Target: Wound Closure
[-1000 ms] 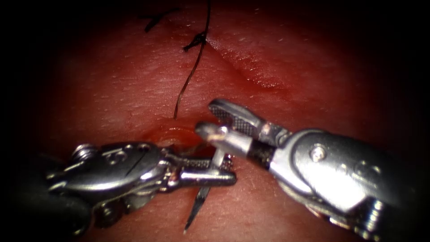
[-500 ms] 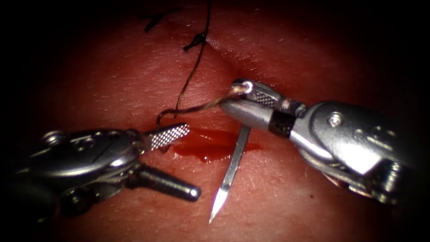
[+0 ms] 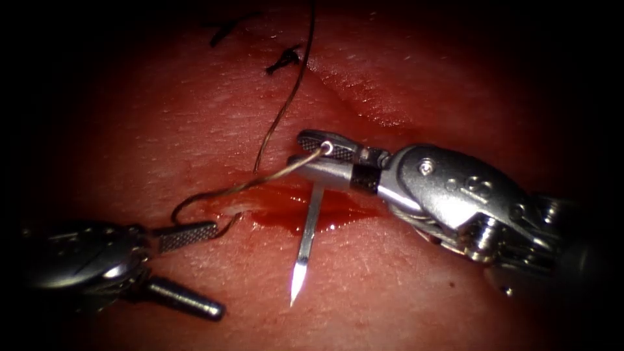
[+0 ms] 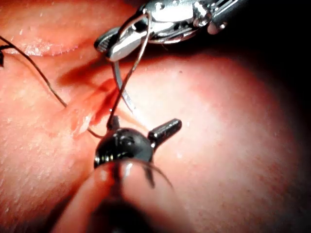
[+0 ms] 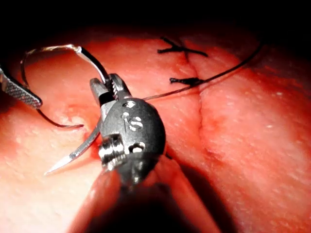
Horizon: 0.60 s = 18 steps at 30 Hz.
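**Needle held clear of the tissue by the right tool**

Nearest in the endoscope view, the steel left tool (image 3: 188,266) is seen with its two jaws spread wide and nothing gripped between them; it lies on the left side of the cut, well apart from the needle. Just beyond it, the bright pointed tip of the curved steel needle (image 3: 305,244) is seen hanging free above the pale red pork tissue (image 3: 403,286), out of the tissue along its whole visible length. The needle is gripped near its thread end by the closed jaws of the steel right tool (image 3: 312,156), from which it hangs over a pool of glossy red fluid (image 3: 292,208) in the cut. The thin dark thread (image 3: 221,192) is seen running from the right tool leftward in a loop, then rising toward a dark knotted stitch (image 3: 284,60) at the far end of the cut.
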Tool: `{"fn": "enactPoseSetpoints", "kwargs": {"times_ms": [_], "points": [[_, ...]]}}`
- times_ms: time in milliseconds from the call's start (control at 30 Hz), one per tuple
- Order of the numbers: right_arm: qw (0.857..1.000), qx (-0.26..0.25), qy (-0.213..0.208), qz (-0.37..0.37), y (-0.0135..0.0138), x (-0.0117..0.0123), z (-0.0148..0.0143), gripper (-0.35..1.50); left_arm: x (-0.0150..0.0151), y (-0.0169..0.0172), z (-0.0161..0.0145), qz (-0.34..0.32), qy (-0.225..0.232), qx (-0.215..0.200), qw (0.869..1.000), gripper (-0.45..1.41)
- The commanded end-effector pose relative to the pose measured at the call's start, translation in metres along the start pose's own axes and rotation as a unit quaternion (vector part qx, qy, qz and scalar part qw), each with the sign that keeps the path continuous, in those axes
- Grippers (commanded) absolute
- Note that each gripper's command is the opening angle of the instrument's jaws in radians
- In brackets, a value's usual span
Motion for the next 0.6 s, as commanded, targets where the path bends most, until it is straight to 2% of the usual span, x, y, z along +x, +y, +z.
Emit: {"fn": "enactPoseSetpoints", "kwargs": {"times_ms": [33,200,233,267,333,400,500,600], "points": [[1.000,-0.003,0.011,-0.013,0.0006,0.0012,0.0014,-0.35,0.0007,-0.0003,0.0016,0.005,0.016,0.007,1.000,0.54],[0.999,0.005,0.025,-0.043,0.0011,0.0031,0.0014,-0.35,0.0003,-0.0011,0.0043,0.021,0.020,0.026,0.999,0.46],[0.999,0.007,0.027,-0.045,0.0011,0.0033,0.0012,-0.35,0.0001,-0.0009,0.0047,0.024,0.019,0.028,0.999,0.41],[0.998,0.017,0.031,-0.049,0.0011,0.0038,0.0003,-0.35,-0.0001,-0.0003,0.0051,0.044,0.025,0.032,0.998,0.26],[0.998,0.022,0.031,-0.049,0.0012,0.0043,-0.0008,-0.35,0.0002,0.0003,0.0052,0.069,0.040,0.034,0.996,0.14],[0.998,0.013,0.037,-0.049,0.0019,0.0051,-0.0027,-0.35,0.0012,0.0006,0.0051,0.085,0.066,0.047,0.993,0.14],[0.998,0.006,0.039,-0.051,0.0025,0.0055,-0.0039,-0.35,0.0022,0.0008,0.0049,0.092,0.090,0.055,0.990,0.17],[0.998,0.003,0.044,-0.049,0.0027,0.0056,-0.0046,-0.35,0.0022,0.0020,0.0049,0.098,0.099,0.023,0.990,0.17]]}}
